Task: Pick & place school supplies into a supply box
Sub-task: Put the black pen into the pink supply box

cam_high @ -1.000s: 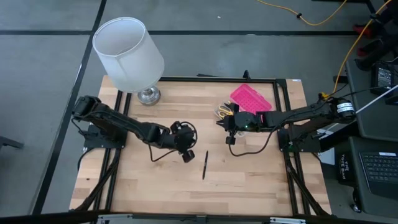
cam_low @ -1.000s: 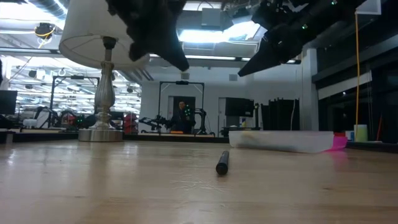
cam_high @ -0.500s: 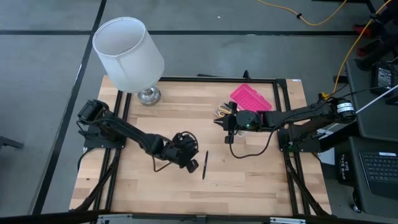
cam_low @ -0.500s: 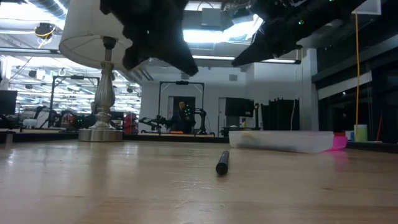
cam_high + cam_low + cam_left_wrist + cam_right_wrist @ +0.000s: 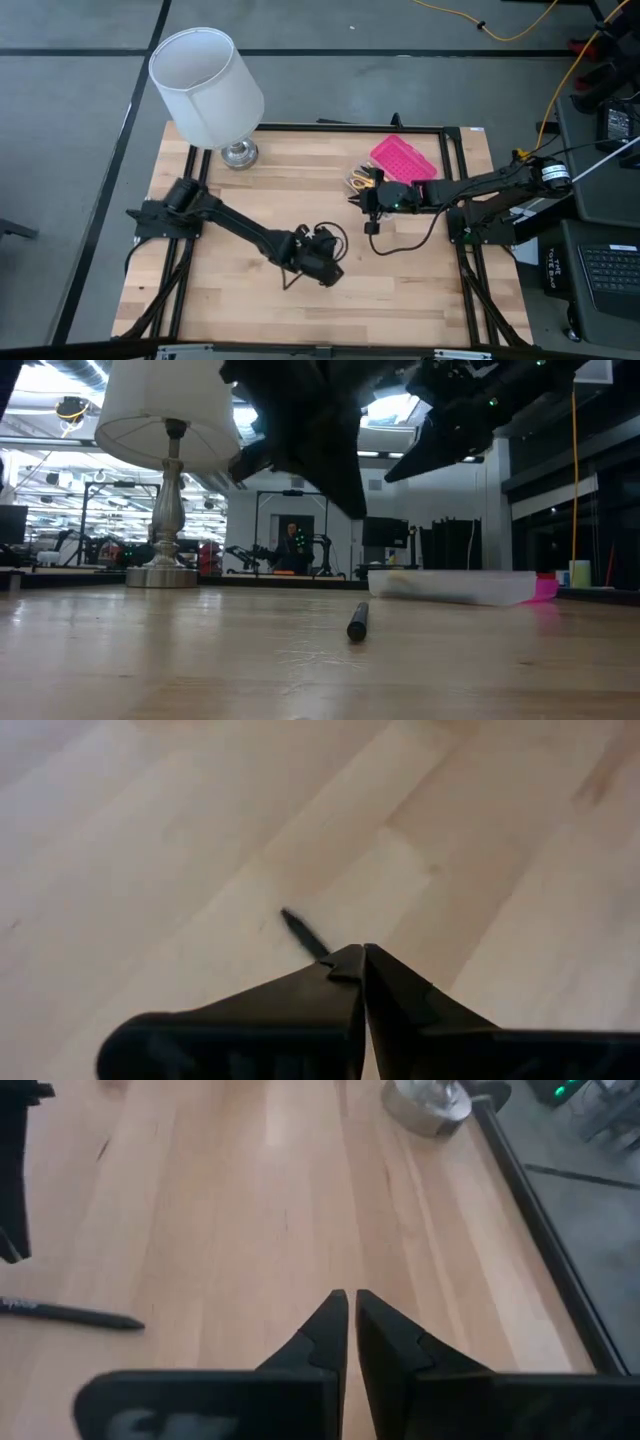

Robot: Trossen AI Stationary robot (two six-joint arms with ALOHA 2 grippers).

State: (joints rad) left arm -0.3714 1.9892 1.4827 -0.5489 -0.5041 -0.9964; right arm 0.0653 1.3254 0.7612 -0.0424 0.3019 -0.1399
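A black pen (image 5: 357, 622) lies flat on the wooden table; it also shows in the left wrist view (image 5: 304, 934) and the right wrist view (image 5: 68, 1313). My left gripper (image 5: 361, 956) is shut and empty. It hangs well above the pen (image 5: 350, 505) and hides it in the high view (image 5: 327, 268). The supply box has a clear base (image 5: 362, 179) holding pens and yellow-handled scissors, with its pink lid (image 5: 403, 159) beside it at the far right. My right gripper (image 5: 368, 203) is shut and empty, in the air next to the box's near left corner.
A white-shaded lamp (image 5: 206, 84) stands on its metal foot (image 5: 238, 153) at the table's far left corner. The box shows low at the right in the low view (image 5: 450, 585). Bare wood lies between the pen and the box.
My left gripper has moved toward the table's right and near edges, from left of the pen to right above it, staying raised and shut. The pen has not moved.
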